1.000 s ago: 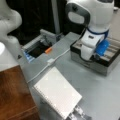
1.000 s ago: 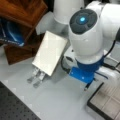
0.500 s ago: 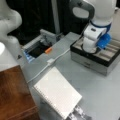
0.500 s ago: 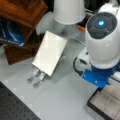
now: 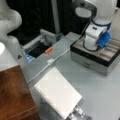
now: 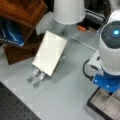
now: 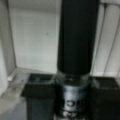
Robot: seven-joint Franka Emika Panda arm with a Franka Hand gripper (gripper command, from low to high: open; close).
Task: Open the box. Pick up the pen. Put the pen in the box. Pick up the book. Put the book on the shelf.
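Arm bent down over open box (image 5: 95, 58), tool (image 7: 72, 100) clamped on pen (image 7: 76, 37) w/ compartments below

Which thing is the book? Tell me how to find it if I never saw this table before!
Look at the grey table in a front view and find the dark brown wooden shelf at its left. Right beside it lies the book, a big flat cream-white rectangle. Nothing else there is that pale and flat; the open box under the robot's arm is grey with compartments.
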